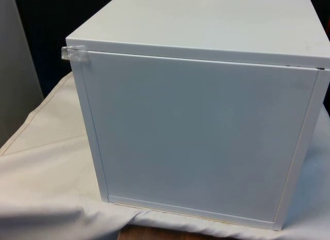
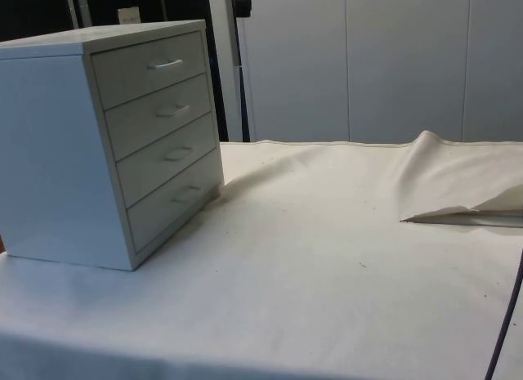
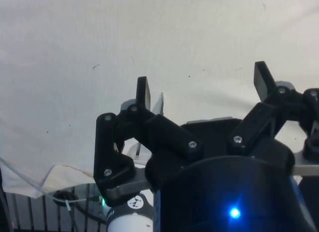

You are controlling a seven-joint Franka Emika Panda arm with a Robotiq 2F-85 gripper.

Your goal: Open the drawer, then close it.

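The white cloth (image 2: 327, 249) covers the whole table and lies flat beneath the claw (image 3: 204, 87), with a raised fold at one edge; it gives the claw a bare stretch to travel over. The white chest of drawers (image 2: 106, 143) stands on that cloth well apart from the claw, which hangs above open cloth with nothing between its fingers. In the front view the chest turns its plain back panel (image 1: 201, 131) to the camera, so the drawer fronts face the robot's end, which is likely why it is set that way: the handles lie within the arm's reach. Four drawers (image 2: 155, 65) are stacked in its face, all pushed flush and closed, so by this reading the opening step is not yet begun. Each carries a small bar handle (image 2: 166, 64), thin and standing just off the front, a shape the fingers (image 3: 143, 92) could close around. The claw is spread wide, both fingers far apart and holding nothing, seemingly readied to take a handle.
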